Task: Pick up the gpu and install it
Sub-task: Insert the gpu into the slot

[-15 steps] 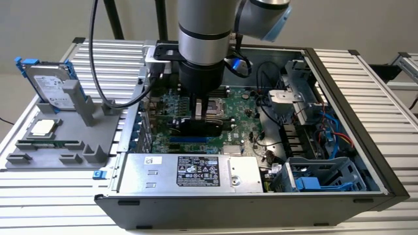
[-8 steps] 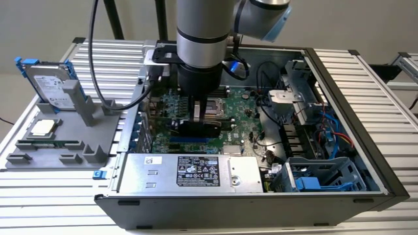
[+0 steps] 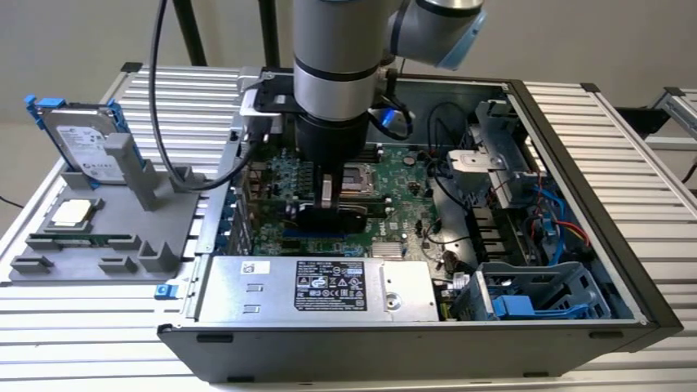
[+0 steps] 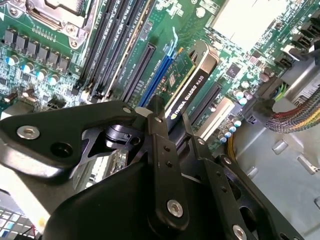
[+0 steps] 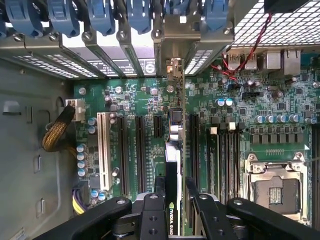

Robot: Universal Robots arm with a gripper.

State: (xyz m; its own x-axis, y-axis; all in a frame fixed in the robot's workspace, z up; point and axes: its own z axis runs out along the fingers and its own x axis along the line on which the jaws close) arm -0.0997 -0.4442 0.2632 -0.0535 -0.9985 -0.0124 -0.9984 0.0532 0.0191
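Observation:
The gpu (image 5: pixel 172 160) stands on edge inside the open computer case, its black cooler (image 4: pixel 192 75) facing sideways. My gripper (image 5: pixel 175 195) is shut on the card's upper edge, one black finger (image 5: pixel 152 210) on each face. The card runs along a blue expansion slot (image 4: pixel 157 70) on the green motherboard (image 5: pixel 135 100), and its silver bracket end (image 5: pixel 173 70) reaches the case's rear slot openings. I cannot tell whether the card is seated in the slot. In the exterior view the gripper (image 3: pixel 326 204) holds the gpu (image 3: pixel 326 219) low over the motherboard (image 3: pixel 409 184).
The case wall (image 3: pixel 588 155) surrounds the board. A silver power supply (image 3: pixel 316 286) and blue drive bays (image 3: pixel 523 298) line the front. The open processor socket (image 5: pixel 272 187) and memory slots (image 5: pixel 225 150) lie beside the card. A grey holder (image 3: pixel 109 237) with a hard drive (image 3: pixel 82 143) stands at the exterior view's left.

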